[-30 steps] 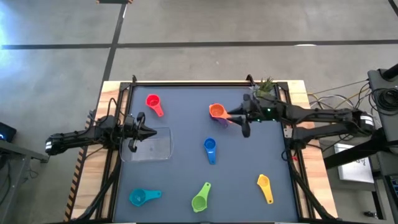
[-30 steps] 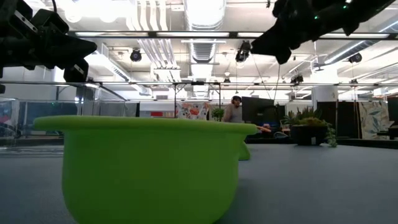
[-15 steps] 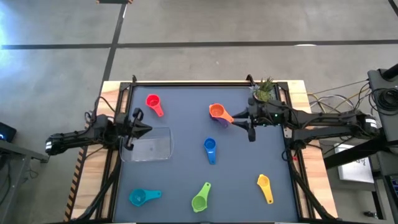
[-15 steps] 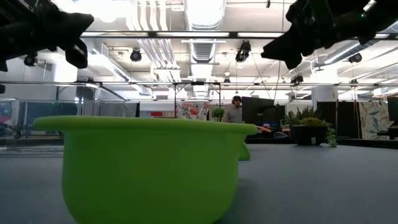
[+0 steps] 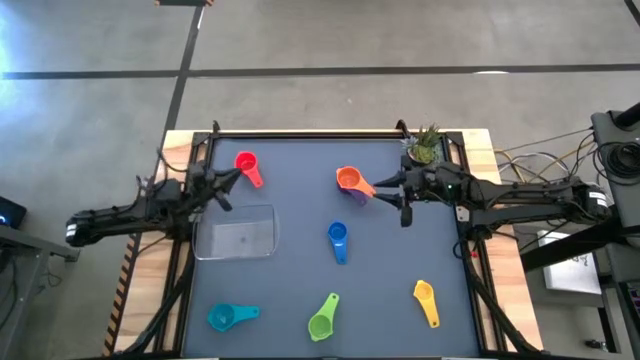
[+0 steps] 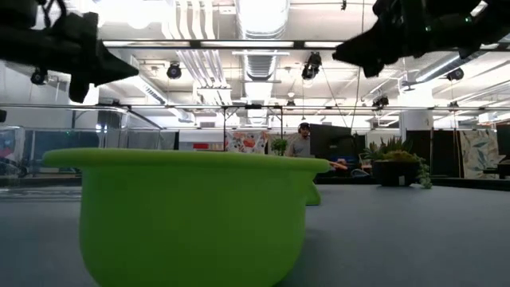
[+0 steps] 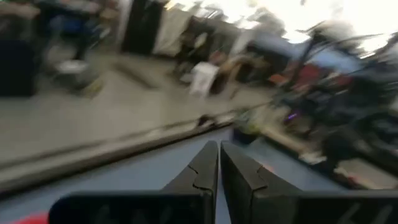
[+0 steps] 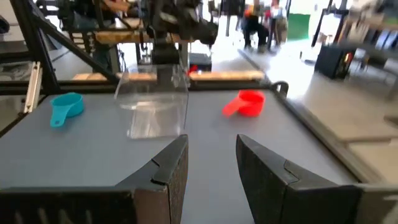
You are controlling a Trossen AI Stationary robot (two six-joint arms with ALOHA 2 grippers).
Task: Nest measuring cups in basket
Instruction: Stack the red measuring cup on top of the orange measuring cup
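In the high view the clear basket [image 5: 240,235] lies at the table's left. The red cup [image 5: 246,165] is beyond it. The orange cup [image 5: 349,180] sits over the purple cup [image 5: 359,195], of which only an edge shows. The blue cup [image 5: 337,238] lies mid-table; the teal [image 5: 225,317], lime [image 5: 323,320] and yellow [image 5: 425,300] cups lie near the near edge. My left gripper [image 5: 236,179], shut and empty [image 7: 219,163], hovers just left of the red cup. My right gripper [image 5: 385,189], open [image 8: 211,155], hangs right of the orange cup's handle.
A small potted plant [image 5: 425,145] stands at the far right corner behind my right arm. The lime cup [image 6: 191,215] fills the low view's foreground. Bare table lies between the basket and the blue cup. The right wrist view shows the basket [image 8: 155,102], teal cup [image 8: 65,106] and red cup [image 8: 245,102].
My left gripper has swung from above the basket toward the far edge and now points at the red cup. My right gripper has drawn back a little toward the table's right edge, away from the orange cup. No cup has moved.
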